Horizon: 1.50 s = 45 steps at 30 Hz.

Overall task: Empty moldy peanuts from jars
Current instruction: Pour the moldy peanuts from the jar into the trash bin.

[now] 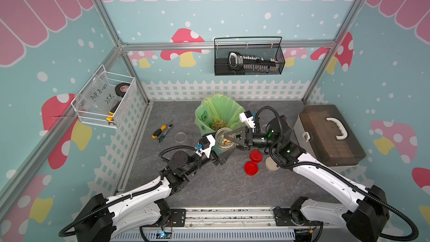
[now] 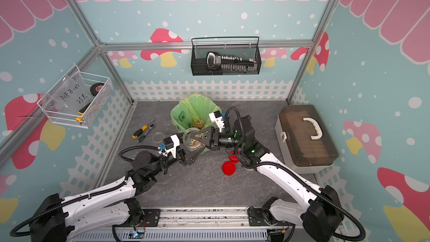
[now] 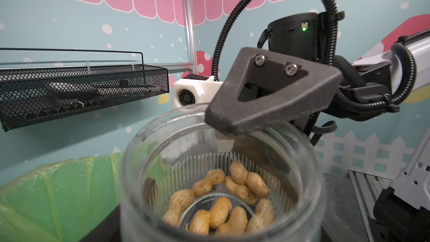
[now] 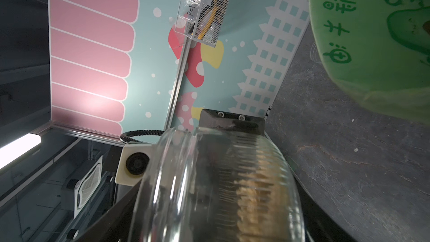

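L gripper (image 1: pixel 220 147) is clamped on the jar (image 3: pixel 144 159), one finger each side of the glass wall. The jar is lidless, mouth up and tipped a bit, and looks lifted off the counter (image 1: pixel 232 187). About a dozen in-shell peanuts (image 3: pixel 216 208) lie at its bottom. R gripper (image 1: pixel 231 141) comes in from the opposite side w/ its jaws apart. One finger (image 3: pixel 267 94) has its tip at the jar rim, above the mouth, and the other sits lower by the jar wall. Can't tell if R is actually pressing the glass or just straddling it. The bin (image 1: pixel 204 115) w/ green bag stands just beyond both grippers, almost touching the jar, and more peanuts are piled in its bottom (image 1: pixel 218 124). Two red lids (image 1: pixel 256 155) (image 1: pixel 251 168) lie on the counter just below the R gripper, near its wrist. A beige lid (image 1: pixel 271 164) lies beside them, partly under the R arm. A clear shallow dish (image 1: pixel 180 137) sits on the counter past the L gripper, on the side away from R. It looks empty.
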{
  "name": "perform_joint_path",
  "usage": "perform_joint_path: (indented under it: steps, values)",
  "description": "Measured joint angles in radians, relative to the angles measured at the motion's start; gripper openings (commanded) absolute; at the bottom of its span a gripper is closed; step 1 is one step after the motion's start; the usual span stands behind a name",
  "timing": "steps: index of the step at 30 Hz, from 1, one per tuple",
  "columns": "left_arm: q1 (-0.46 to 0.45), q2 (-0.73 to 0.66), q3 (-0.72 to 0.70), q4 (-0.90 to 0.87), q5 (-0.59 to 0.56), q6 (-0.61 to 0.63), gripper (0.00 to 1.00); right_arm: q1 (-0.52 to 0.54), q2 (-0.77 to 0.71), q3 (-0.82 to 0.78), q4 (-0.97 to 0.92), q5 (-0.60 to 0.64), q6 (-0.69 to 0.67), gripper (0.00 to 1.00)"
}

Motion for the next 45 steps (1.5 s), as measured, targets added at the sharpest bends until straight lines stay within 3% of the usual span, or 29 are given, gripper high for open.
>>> perform_joint_path:
  steps: [4, 11, 16, 18, 19, 28, 45]
  values:
    - [0.000, 0.000, 0.001, -0.004, 0.000, -0.003, 0.37, 0.000, 0.000, 0.012, -0.028, 0.014, -0.034, 0.82]
    - [0.000, 0.003, 0.002, -0.024, -0.004, 0.031, 0.40, -0.002, 0.000, 0.018, -0.070, 0.040, -0.021, 0.67]
    - [0.000, 0.006, 0.002, -0.034, -0.008, 0.038, 0.56, -0.002, -0.001, 0.018, -0.084, 0.052, -0.020, 0.63]
    - [0.000, 0.006, 0.002, -0.038, -0.009, 0.039, 0.75, -0.002, -0.002, 0.018, -0.090, 0.057, -0.019, 0.61]
    - [0.000, 0.006, 0.002, -0.040, -0.010, 0.039, 0.78, -0.002, -0.002, 0.018, -0.093, 0.060, -0.019, 0.61]
    - [-0.002, 0.005, 0.018, -0.033, -0.011, -0.002, 0.98, -0.010, -0.004, -0.013, -0.092, 0.068, -0.073, 0.56]
    - [-0.002, -0.031, 0.019, -0.023, -0.015, -0.024, 0.99, -0.129, -0.044, -0.042, -0.156, 0.109, -0.195, 0.55]
